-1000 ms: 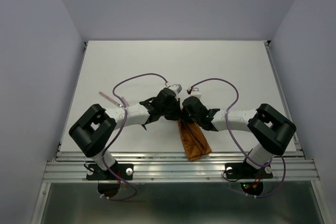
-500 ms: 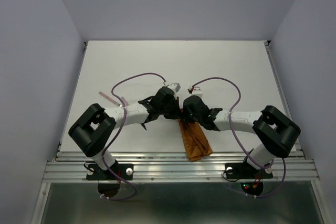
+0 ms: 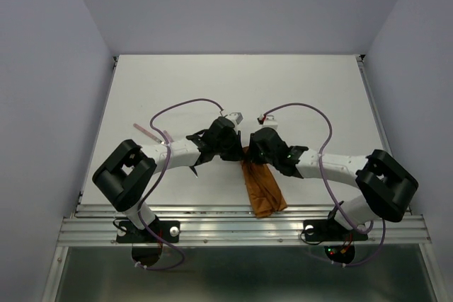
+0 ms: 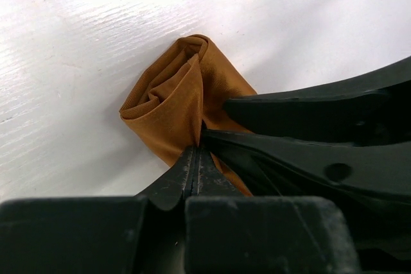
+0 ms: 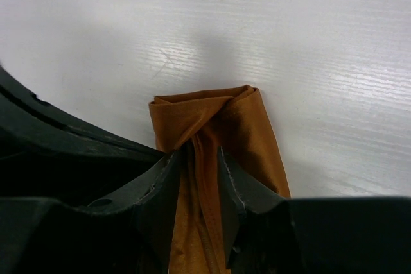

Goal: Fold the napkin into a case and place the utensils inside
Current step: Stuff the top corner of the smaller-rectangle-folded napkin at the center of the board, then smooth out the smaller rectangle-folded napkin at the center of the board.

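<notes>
While overhead hides contact, wrist views show left claw (image 4: 198,136) pinching napkin (image 4: 166,102), right claw (image 5: 201,153) narrowly parted (straddling it).

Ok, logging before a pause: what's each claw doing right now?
Left claw: closed, pinching the soft rust-orange cloth napkin.
Right claw: partly open, straddling the same napkin.

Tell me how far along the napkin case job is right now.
Done: the napkin is gathered into a narrow strip. In hand: the left end effector is shut on its far end; the right end effector straddles it, jaws apart. Left: no neat case yet, and no cutlery shows in the cloth.
</notes>
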Robot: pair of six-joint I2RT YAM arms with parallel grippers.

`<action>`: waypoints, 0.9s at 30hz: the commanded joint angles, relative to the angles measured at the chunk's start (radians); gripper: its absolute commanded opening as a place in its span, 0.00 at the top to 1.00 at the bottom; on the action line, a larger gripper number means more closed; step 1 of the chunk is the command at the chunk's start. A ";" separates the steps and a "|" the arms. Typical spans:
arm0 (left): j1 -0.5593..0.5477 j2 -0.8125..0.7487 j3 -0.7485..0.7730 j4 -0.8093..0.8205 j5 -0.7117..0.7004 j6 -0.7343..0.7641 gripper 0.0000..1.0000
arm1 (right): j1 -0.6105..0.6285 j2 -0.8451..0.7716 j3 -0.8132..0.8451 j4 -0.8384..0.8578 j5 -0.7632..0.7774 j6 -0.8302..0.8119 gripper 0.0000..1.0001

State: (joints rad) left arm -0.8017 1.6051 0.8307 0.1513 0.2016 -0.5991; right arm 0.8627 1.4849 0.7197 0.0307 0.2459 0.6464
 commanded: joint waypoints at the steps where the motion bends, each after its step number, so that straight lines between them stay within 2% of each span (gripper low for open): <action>1: -0.008 -0.002 0.019 0.024 0.050 -0.010 1.00 | 0.001 -0.066 0.014 0.081 -0.049 -0.004 0.64; 6: -0.008 -0.002 0.021 0.021 0.048 -0.010 1.00 | 0.001 -0.106 -0.008 0.060 -0.037 -0.014 0.64; 12: -0.007 0.001 0.022 0.021 0.048 -0.014 1.00 | 0.001 -0.061 0.023 -0.028 -0.063 -0.077 0.65; 20: -0.002 0.004 0.024 0.017 0.050 -0.018 1.00 | 0.001 -0.115 -0.031 -0.104 -0.037 -0.105 0.65; 27: -0.002 0.010 0.022 0.017 0.050 -0.027 1.00 | 0.058 -0.104 -0.040 -0.140 -0.039 -0.129 0.65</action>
State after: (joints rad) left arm -0.8032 1.6073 0.8307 0.1390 0.2356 -0.6193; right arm 0.8906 1.3937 0.6777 -0.0860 0.2012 0.5472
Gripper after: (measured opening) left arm 0.022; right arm 0.351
